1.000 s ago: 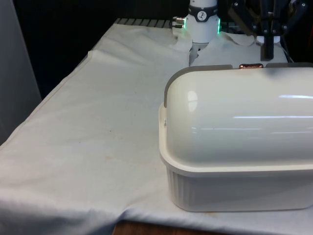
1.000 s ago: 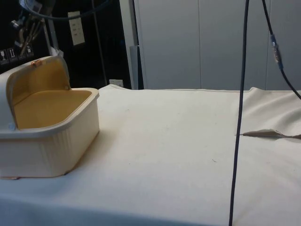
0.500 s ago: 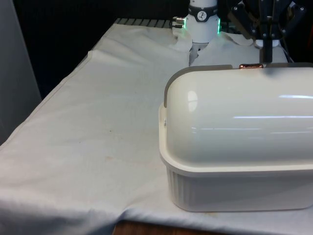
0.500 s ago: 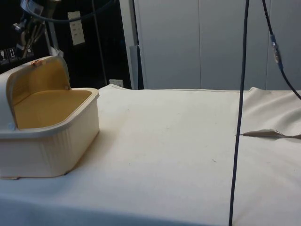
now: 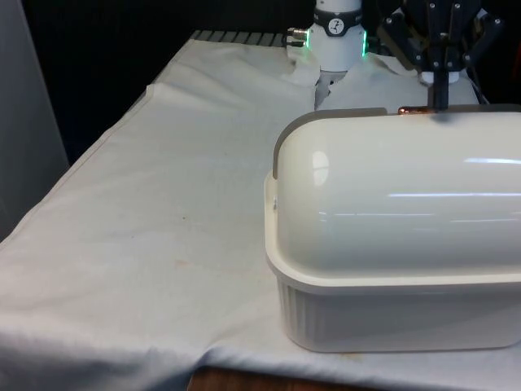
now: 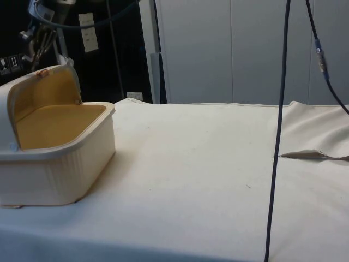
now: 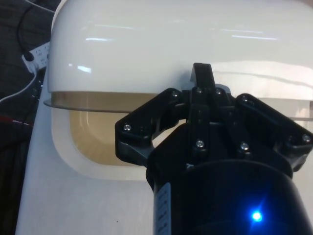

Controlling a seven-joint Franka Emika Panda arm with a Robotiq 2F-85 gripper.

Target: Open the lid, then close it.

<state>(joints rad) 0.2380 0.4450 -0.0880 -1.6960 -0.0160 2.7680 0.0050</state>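
- The bread box [image 5: 391, 269] sits at the table's [image 5: 163, 220] near edge, toward the front view's right corner; in the side view it stands at the table's end [image 6: 54, 164].
- Its domed white lid [image 5: 399, 195] is rolled back, open: the side view shows the tan inside [image 6: 54, 123] bare and the lid [image 6: 43, 90] arched over the rear half.
- A small copper handle [image 5: 418, 109] sits on the lid's top edge; it shows in the side view too [image 6: 39, 72].
- The gripper [image 5: 440, 98] hangs just above and behind that edge, right beside the handle, pointing down.
- In the side view the gripper [image 6: 39, 52] is just above the handle, a little apart from it.
- From the wrist, the gripper [image 7: 203, 73] looks closed tight, its fingers [image 7: 202, 81] pressed into one narrow tip over the lid's rim [image 7: 122, 103], holding nothing.
- White cloth [image 6: 218, 164] covers the table.
- A dark cable [image 6: 278, 136] hangs in front of the side view.
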